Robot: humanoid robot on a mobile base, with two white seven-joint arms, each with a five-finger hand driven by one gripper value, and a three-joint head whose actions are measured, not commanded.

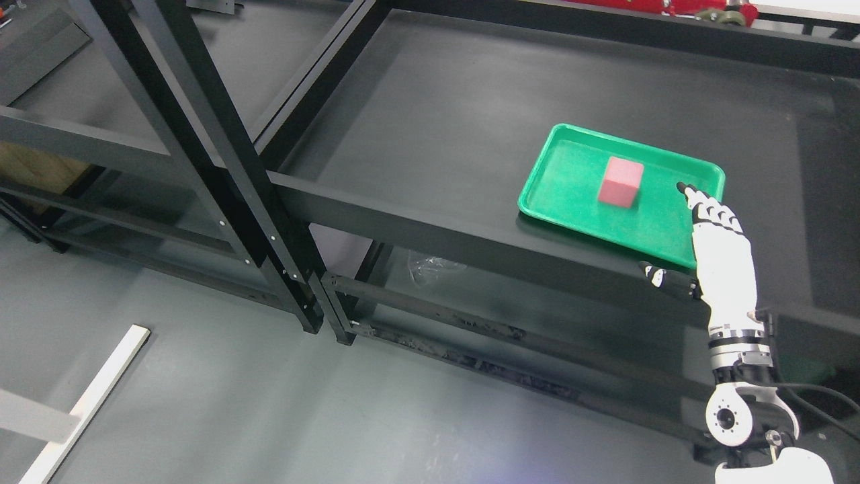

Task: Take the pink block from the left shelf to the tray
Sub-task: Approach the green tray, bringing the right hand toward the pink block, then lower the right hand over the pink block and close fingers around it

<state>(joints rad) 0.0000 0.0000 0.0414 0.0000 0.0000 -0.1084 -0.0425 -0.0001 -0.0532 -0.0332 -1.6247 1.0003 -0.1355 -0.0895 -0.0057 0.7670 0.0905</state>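
A pink block (621,180) stands in the middle of a green tray (571,208) on the right black shelf. My right hand (713,236) is raised at the tray's near right corner, to the right of the block and apart from it. Its fingers (699,202) are stretched out and hold nothing; the thumb (662,275) sticks out to the left. The left arm is out of view.
A second black shelf unit (134,144) stands at the left, its uprights (222,148) crossing the picture. The right shelf's front beam (416,225) runs below the tray. A white strip (87,396) lies on the grey floor at lower left. Crumpled clear plastic (433,265) lies under the shelf.
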